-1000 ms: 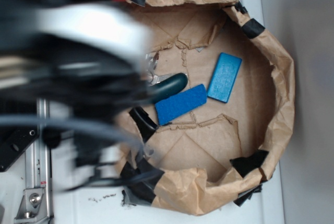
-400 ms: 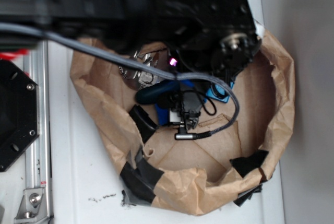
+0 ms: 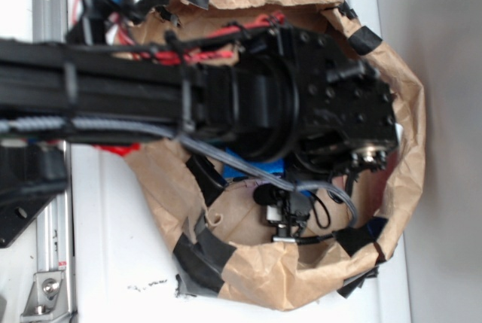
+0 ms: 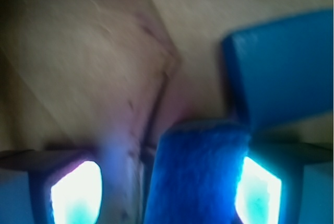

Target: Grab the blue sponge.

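The blue sponge is lying on the brown paper floor of the paper-lined basket, and in the wrist view it is sitting between the two glowing fingers, close against the right one and with a gap to the left one. In the exterior view only a sliver of it is peeking out under the arm. A smoother blue block is lying just beyond it.

Compared with a second ago, when both blue pieces lay in plain sight, the arm has swung over the basket and is now covering them; that puts the hand in place for the grab.

The gripper is standing fairly wide, straddling the sponge, and is not yet squeezing it; closing looks like the next step.
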Controlling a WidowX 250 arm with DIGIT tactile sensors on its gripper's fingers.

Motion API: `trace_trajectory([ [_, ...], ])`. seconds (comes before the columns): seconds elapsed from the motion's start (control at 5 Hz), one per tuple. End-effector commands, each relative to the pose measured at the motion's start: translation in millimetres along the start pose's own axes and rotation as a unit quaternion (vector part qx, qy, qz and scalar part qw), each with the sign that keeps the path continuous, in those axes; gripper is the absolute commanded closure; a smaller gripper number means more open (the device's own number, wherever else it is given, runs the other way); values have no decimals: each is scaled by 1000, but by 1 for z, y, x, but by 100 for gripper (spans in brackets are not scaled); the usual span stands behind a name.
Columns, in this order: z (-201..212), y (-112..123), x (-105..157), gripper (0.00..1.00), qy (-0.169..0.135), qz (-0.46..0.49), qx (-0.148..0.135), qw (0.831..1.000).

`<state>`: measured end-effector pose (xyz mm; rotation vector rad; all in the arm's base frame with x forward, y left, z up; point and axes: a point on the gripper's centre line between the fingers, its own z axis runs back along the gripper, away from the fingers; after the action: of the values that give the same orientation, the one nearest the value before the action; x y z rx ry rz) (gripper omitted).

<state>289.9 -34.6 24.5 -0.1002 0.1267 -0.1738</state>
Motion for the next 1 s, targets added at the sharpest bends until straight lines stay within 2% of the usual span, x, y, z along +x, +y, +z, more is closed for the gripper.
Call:
trace_trajectory([
  [0.0,1,-33,-20,100,-3,-41,14,999],
  [0.2,45,-35,-27,100,-12,-68,8,998],
  [0.4,96,-17,-24,100,-73,-72,32,994],
  [0.6,150,3,-30,100,-106,-59,48,991],
  [0.8,162,12,-34,100,-102,-54,76,990],
])
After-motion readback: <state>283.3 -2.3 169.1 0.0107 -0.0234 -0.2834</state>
